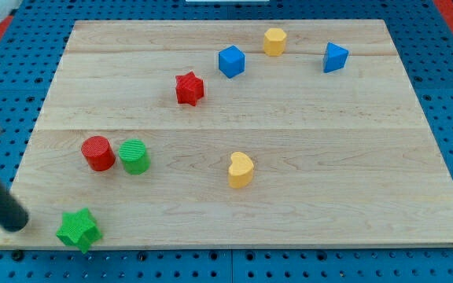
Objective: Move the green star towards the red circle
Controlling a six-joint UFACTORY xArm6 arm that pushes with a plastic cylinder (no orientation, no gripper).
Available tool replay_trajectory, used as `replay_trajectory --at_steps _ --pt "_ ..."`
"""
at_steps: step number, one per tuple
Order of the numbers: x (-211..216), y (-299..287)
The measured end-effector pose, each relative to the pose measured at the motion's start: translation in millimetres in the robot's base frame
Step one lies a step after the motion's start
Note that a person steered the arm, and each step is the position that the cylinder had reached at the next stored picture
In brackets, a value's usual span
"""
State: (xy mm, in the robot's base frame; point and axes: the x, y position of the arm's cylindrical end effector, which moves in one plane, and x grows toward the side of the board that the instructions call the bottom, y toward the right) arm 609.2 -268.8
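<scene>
A dark rod slants in from the view's left edge, and my tip (16, 222) rests at the bottom-left corner of the pale wooden board (289, 196), just to the left of the green star-shaped plastic block (79, 229), near it but with a sliver of board showing between them. There are no jaws on this arm to be apart or together; the rod simply ends in the tip.

The green star sits at the board's bottom-left, almost on its lower edge. Its goal, the red round plastic cylinder (98, 152), stands above it and slightly to the view's right, with a green round cylinder (134, 156) just beside the red one on its right, the two close to touching. Star and red circle are apart, with bare wood between them.

Elsewhere a red star-shaped block (189, 88) lies nearer the board's middle top, a blue cube (231, 60), a yellow block (274, 41) and a second, angular blue block (335, 56) line the top, and a yellow heart-shaped block (241, 170) sits below centre.

By this showing the job is barely begun: the star looks unpushed towards its target. What is left is to bring the tip below the star and drive it up the view to the red circle.
</scene>
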Motion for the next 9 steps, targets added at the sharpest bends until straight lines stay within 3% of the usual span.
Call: replay_trajectory --at_steps 1,3,4,5,6,8,9 --pt "9 17" --pt "9 166" --pt "9 177" --pt "4 227" --pt "4 218" --pt "-4 144" --pt "8 228"
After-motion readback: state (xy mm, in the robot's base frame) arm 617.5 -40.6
